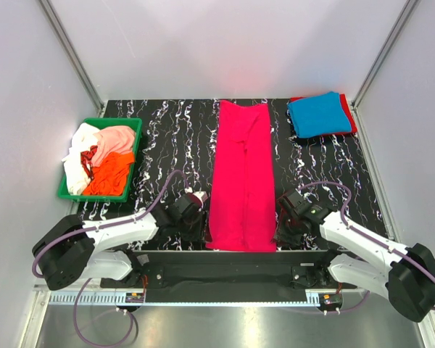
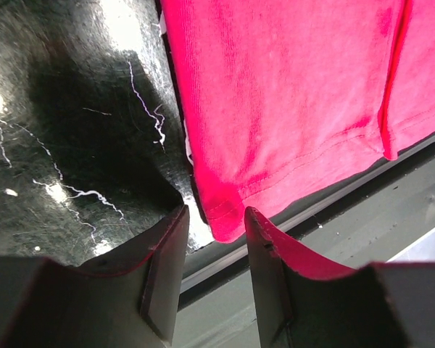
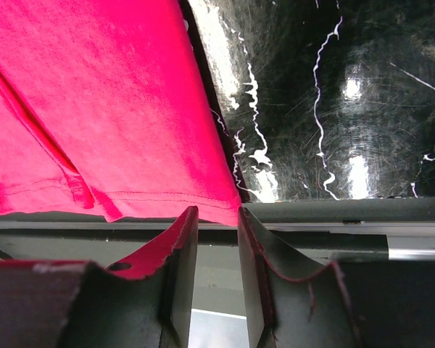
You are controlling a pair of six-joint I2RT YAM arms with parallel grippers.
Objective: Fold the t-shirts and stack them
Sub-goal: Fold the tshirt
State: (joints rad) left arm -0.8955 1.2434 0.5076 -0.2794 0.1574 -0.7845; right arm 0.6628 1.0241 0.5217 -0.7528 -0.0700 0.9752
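The magenta-pink t-shirt (image 1: 241, 177) lies folded into a long narrow strip down the middle of the black marbled table (image 1: 167, 152). My left gripper (image 1: 196, 221) is at the shirt's near-left corner. In the left wrist view the gripper (image 2: 216, 214) is open, and the corner hem (image 2: 221, 217) lies just beyond the gap between its fingertips. My right gripper (image 1: 286, 226) is at the near-right corner. In the right wrist view the gripper (image 3: 216, 212) is open, and that corner (image 3: 228, 206) sits at its fingertips. A folded blue t-shirt (image 1: 319, 114) lies on a red one (image 1: 351, 116) at the back right.
A green bin (image 1: 133, 125) at the left holds white (image 1: 75, 163), peach-pink (image 1: 116, 138) and orange (image 1: 109, 174) shirts in a heap. The table's near edge and a metal rail (image 2: 326, 210) run just under both grippers. White walls enclose the table.
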